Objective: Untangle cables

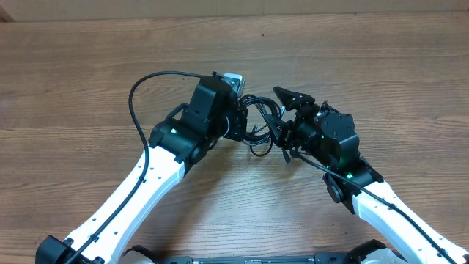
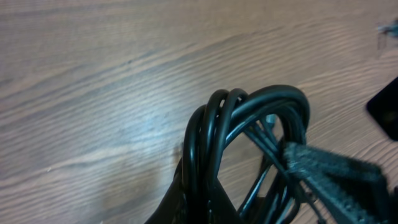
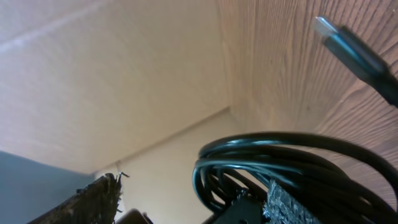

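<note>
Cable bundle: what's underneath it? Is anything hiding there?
Through the loops of the cables only bare wooden table shows. The left gripper and right gripper cover both ends of the bundle, so anything beneath those parts cannot be seen.

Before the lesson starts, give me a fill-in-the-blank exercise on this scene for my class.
The cables are ___ in colour.
The table is made of ___.
The left gripper is ___ on the cables.
The plug has a ___ tip.
Missing words: black; wood; shut; silver.
</note>
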